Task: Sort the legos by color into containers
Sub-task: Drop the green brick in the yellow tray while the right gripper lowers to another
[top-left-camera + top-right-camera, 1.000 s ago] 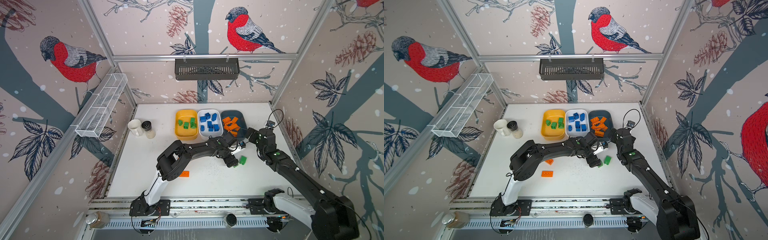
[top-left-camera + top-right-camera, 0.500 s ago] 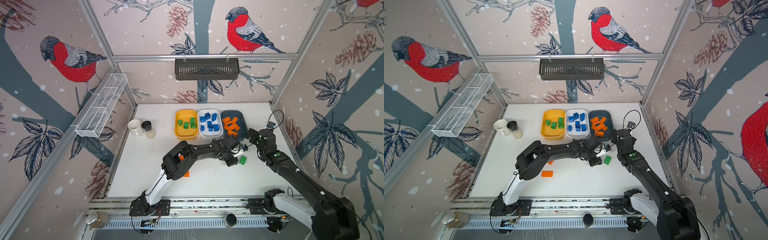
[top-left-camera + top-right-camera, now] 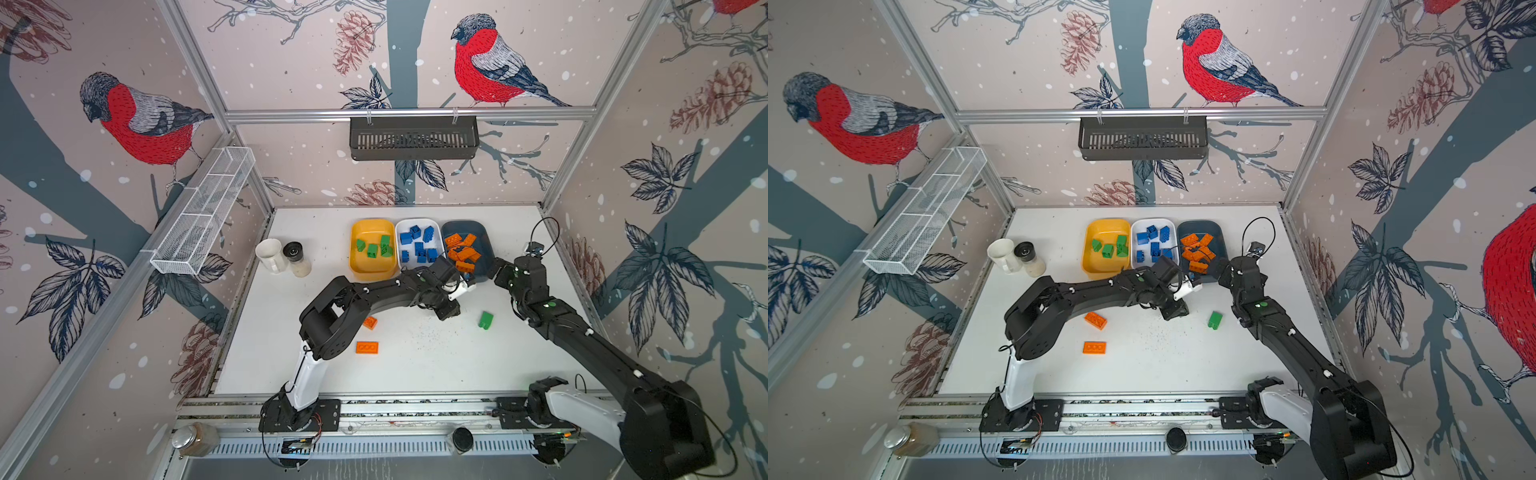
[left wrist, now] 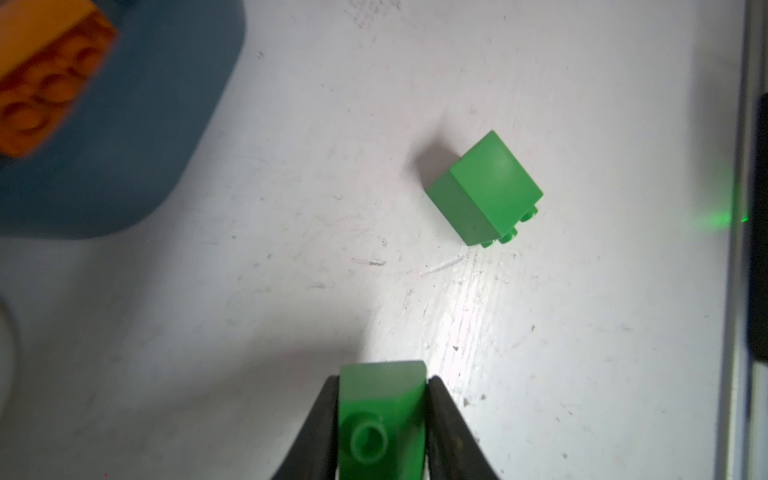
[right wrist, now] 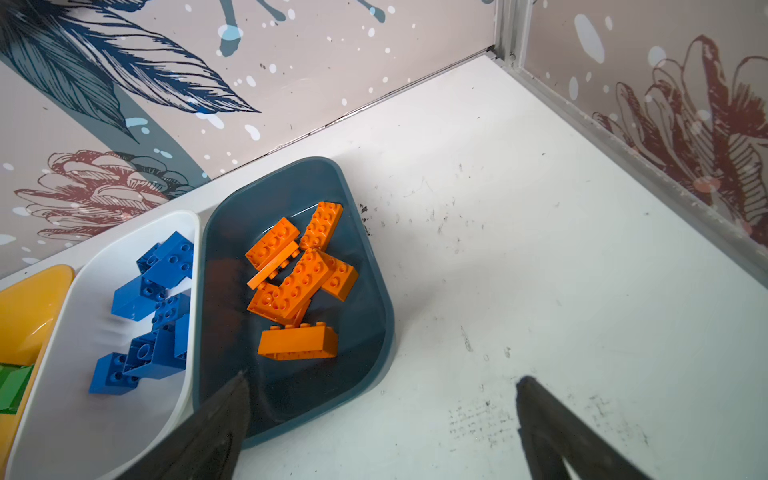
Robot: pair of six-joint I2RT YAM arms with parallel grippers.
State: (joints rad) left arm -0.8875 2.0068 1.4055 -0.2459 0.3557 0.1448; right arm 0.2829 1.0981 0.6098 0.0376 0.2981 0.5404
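Clamping a green brick (image 4: 380,415) between its fingers, the left pincer (image 4: 383,378) was closed tight low over the bench (image 4: 208,332), near the front corner of the dark blue tub (image 5: 357,332). The brick stuck out past the fingertips and its sides looked smooth, so a quick swing could, I judged, let it twist or slide free. The yellow tub (image 3: 371,272), where the other green bricks lay, sat at the far end of the row. A carry there would likely pass the dark blue tub of orange bricks and the white tub (image 5: 104,419) of blue ones, and an early release would drop green among the wrong colour. The right pincer (image 5: 384,377) hung wide open and empty over the dark blue tub's near corner, close to the left wrist, so the arms might knock together on a careless lift. A second green brick (image 3: 485,320) lay on its side between the arms. An orange brick (image 3: 1095,320) lay by the left arm's elbow, and another orange brick (image 3: 1094,347) just in front of it. A mug (image 3: 269,254) and a jar (image 3: 296,257) stood well apart from all this.
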